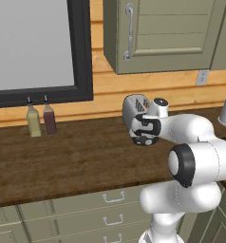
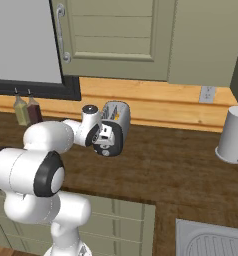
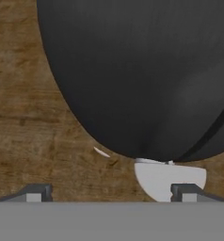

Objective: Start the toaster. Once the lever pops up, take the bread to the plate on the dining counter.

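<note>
The toaster (image 1: 135, 108) sits toward the back edge of the dark wood counter (image 1: 77, 156), near the wall, its black end panel (image 3: 142, 70) turned at me and looming huge in the hand view. My gripper (image 3: 111, 192) is right up against that end, jaws spread wide and holding nothing; my guess is that's so the white lever (image 3: 168, 178) poking out below the panel can sit between the fingertips for the push down. Off at the counter's back left stand two small bottles (image 1: 41, 121), close together, and a pale canister (image 2: 234, 135) waits toward the right edge.
</note>
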